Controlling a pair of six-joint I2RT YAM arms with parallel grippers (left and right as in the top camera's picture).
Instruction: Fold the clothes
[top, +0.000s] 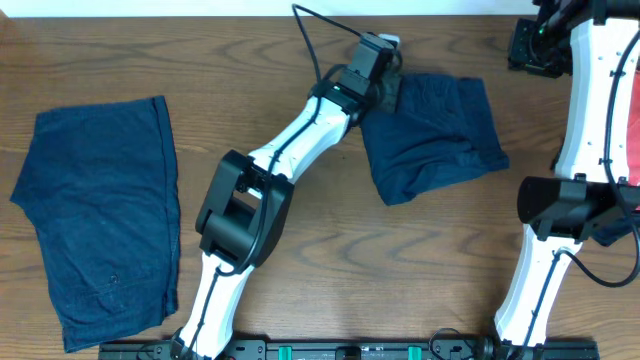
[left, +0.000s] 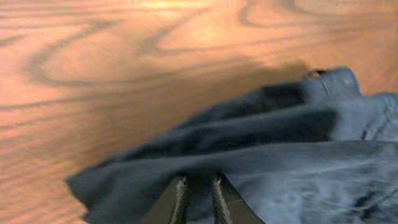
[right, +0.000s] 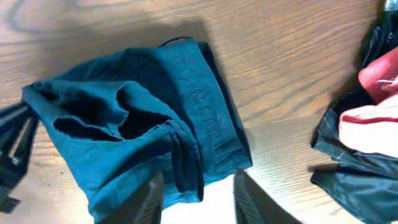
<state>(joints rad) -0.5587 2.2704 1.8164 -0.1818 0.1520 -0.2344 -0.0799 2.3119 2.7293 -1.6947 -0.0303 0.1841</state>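
Spreading the crumpled dark navy cloth garment (top: 432, 135) flat should come first; left tool (left: 198, 182) nearly shut, grip unclear; right tool (right: 198, 179) open, empty.

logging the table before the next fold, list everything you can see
flat garment: one, dark navy, spread on the table's left
crumpled garment: one, dark navy, upper centre-right
cloth pile: one, dark with red and pale pieces, far right edge
table: one, brown wood, under everything
left arm: one, white and black, reaching the crumpled garment, jaws nearly together at its edge
right arm: one, white and black, right side, jaws apart beside the crumpled garment, holding nothing
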